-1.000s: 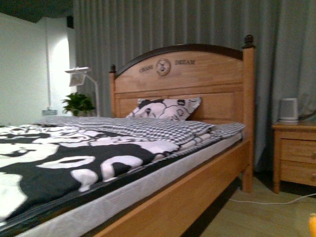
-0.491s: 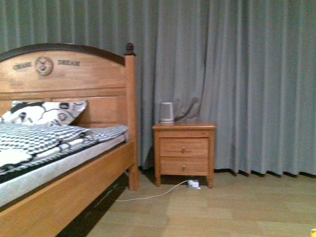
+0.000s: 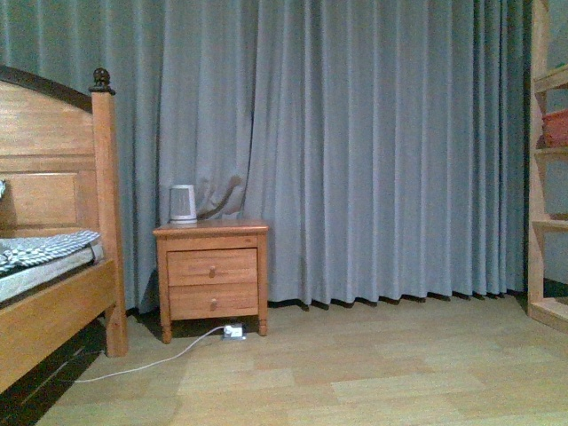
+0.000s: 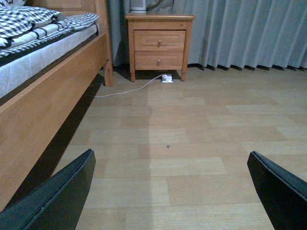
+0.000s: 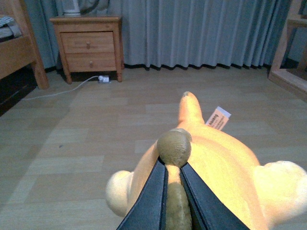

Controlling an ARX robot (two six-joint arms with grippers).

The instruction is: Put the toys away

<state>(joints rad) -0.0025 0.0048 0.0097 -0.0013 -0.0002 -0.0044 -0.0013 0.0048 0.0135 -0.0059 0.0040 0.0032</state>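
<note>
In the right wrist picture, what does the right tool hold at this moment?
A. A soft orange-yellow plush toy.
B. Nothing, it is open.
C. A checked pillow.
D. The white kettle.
A: the two fingers of the right tool are closed together on a brownish part of the orange-yellow plush toy.

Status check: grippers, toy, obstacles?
Left gripper open, nothing in it. Right gripper shut on plush toy. Bed and nightstand front-left, shelf far right.
</note>
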